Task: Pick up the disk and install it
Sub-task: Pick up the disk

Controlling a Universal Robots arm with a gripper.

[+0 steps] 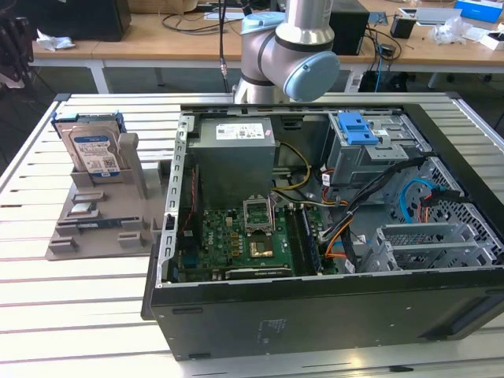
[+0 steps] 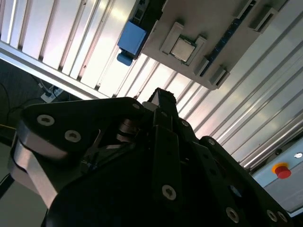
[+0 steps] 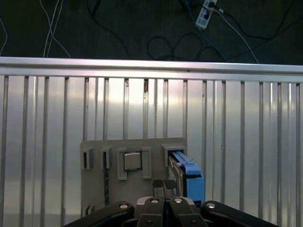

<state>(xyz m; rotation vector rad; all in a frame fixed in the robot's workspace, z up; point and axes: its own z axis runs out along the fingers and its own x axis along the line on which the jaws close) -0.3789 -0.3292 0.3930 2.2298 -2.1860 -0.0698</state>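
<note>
The disk [image 1: 93,150] is a silver drive with a white-and-blue label and a blue carrier rail. It stands on edge in a slot of the grey holder [image 1: 102,213] on the exterior view's left. In the first wrist view the disk [image 3: 187,174] shows from above, edge on, with its blue rail uppermost. My gripper [image 3: 164,184] hangs well above the holder [image 3: 99,189], beside the disk and apart from it. Its fingertips are pressed together with nothing between them. In the second wrist view the gripper [image 2: 163,100] is a dark mass below the blue rail [image 2: 131,39].
An open computer case [image 1: 315,315] lies on the slatted table [image 1: 79,307], with a drive bay and blue latch [image 1: 356,128] at its far side. The arm [image 1: 291,47] rises behind the case. A chip [image 3: 133,161] sits in the holder. The table's edge [image 3: 151,64] runs beyond the holder.
</note>
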